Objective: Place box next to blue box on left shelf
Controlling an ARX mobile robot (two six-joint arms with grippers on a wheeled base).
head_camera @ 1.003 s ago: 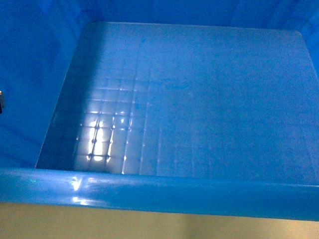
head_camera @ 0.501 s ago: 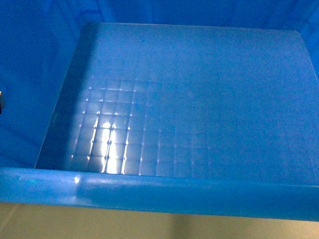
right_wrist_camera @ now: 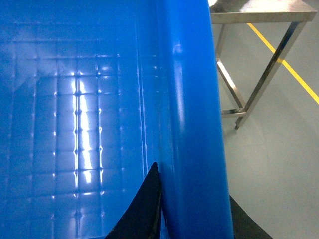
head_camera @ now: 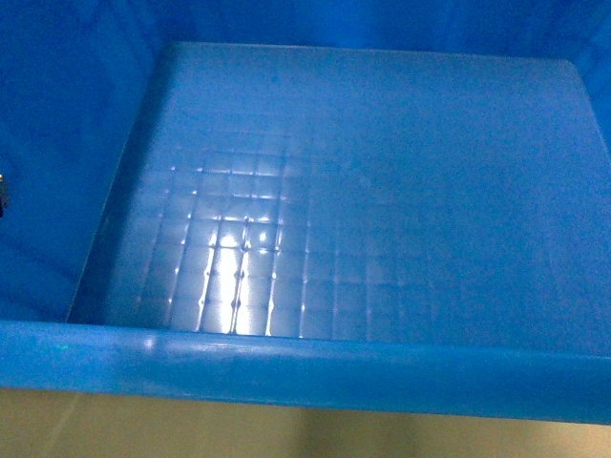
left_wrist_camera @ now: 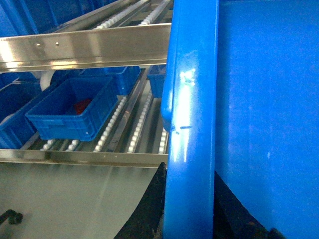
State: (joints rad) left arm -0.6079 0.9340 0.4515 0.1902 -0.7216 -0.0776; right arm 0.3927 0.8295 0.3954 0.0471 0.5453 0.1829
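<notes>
The box, a big bright blue crate, fills the head view, showing its grid floor (head_camera: 382,191) and near rim (head_camera: 305,367). My left gripper (left_wrist_camera: 189,172) is shut on its left rim (left_wrist_camera: 192,99), with one black finger (left_wrist_camera: 149,209) outside and the other inside. My right gripper (right_wrist_camera: 192,181) is shut on the right rim (right_wrist_camera: 192,99) in the same way. The left shelf (left_wrist_camera: 134,124) of white roller rails lies ahead, upper left in the left wrist view. A smaller blue box (left_wrist_camera: 70,112) with something red inside sits on it, and bare rollers lie to its right.
A steel beam (left_wrist_camera: 84,47) of the upper shelf level crosses above the blue box, with more blue crates (left_wrist_camera: 112,77) behind. The shelf's front lip (left_wrist_camera: 79,158) borders grey floor (left_wrist_camera: 65,199). A steel table frame (right_wrist_camera: 259,50) and a yellow floor line (right_wrist_camera: 289,69) lie to the right.
The glare on the crate's floor has drifted to the right in the head view. The crate keeps nearly the same place in that view.
</notes>
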